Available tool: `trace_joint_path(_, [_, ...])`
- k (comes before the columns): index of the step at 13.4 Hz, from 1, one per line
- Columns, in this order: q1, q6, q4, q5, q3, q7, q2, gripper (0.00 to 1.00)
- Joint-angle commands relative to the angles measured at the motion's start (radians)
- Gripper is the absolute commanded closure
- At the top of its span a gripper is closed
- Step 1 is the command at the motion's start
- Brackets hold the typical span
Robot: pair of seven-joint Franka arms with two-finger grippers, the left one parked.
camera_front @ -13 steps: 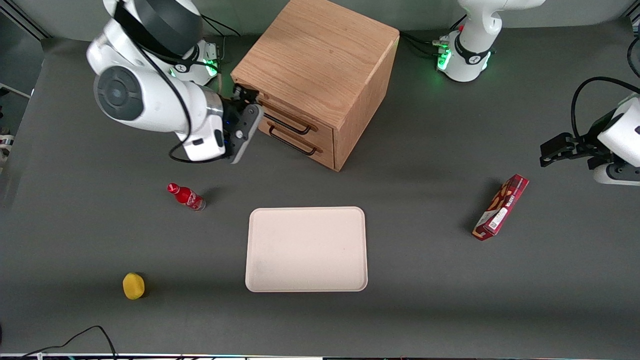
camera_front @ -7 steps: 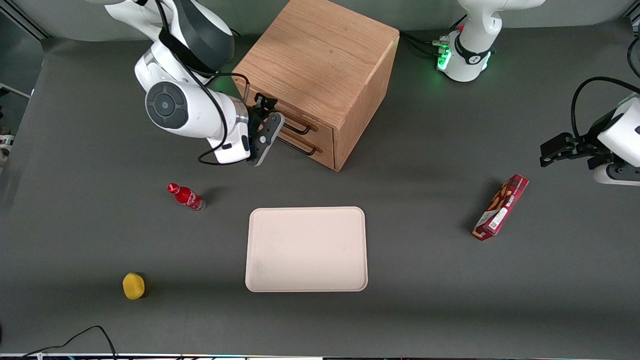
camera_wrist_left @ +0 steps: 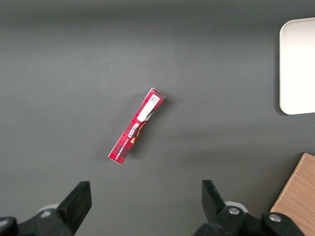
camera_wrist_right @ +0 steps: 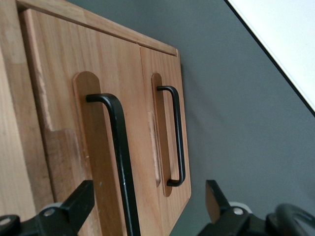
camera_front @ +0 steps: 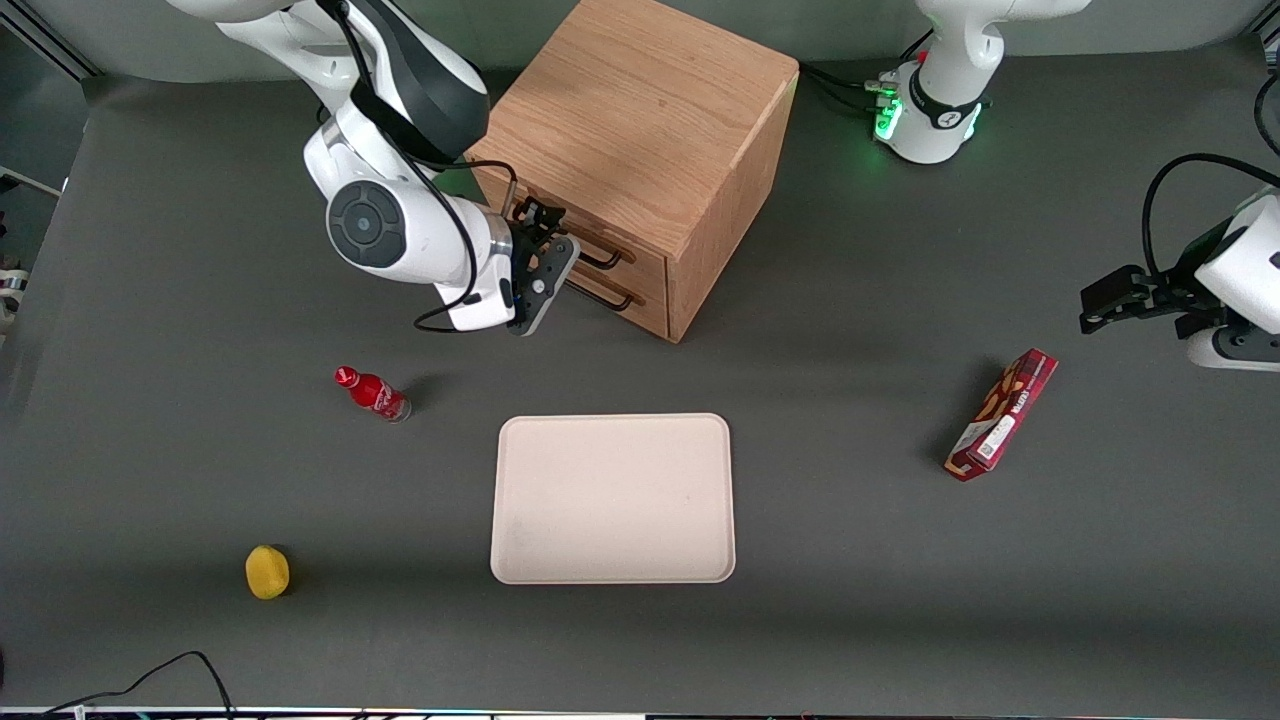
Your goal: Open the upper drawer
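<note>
Nearest the front camera, and well apart from the oak cabinet (camera_front: 640, 120), lay a yellow fruit-like lump (camera_front: 267, 572) and a pale tray (camera_front: 612, 498). A small red bottle (camera_front: 372, 393) stood nearer the cabinet, toward the working arm's end. A red box (camera_front: 1002, 414) lay off toward the parked arm's end. None of them looked likely to interfere with a pull.

The risk sat at the cabinet's front. The gripper (camera_wrist_right: 145, 206) hung right against that front with its claw spread wide. The black bar of the upper handle (camera_wrist_right: 118, 157) ran between the two fingers and was not yet clamped. The upper drawer (camera_wrist_right: 123, 69) was shut, flush with the cabinet face just under its top board.

The lower handle (camera_wrist_right: 177, 137) lay just beside the upper one and looked identical (an easy pair to confuse). A small downward drift before closing would probably have caught the wrong drawer.

The fingers also appeared to meet the bar at a slant. Had they closed off-centre or only grazed it, the grip could have slipped off mid-pull. A pull not in line with the drawer's travel might have jammed the drawer or dragged the whole cabinet across the table. In the front view the arm's wrist hid most of the contact, so depth along the bar could not be judged there.
</note>
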Motion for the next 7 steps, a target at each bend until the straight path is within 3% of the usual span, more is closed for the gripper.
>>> trace_joint_path(1, [-0.012,0.060,-0.071,0.008,0.017,-0.018,-0.050,0.00])
trace_joint_path(7, [-0.014,0.084,-0.100,0.008,0.018,-0.018,-0.050,0.00])
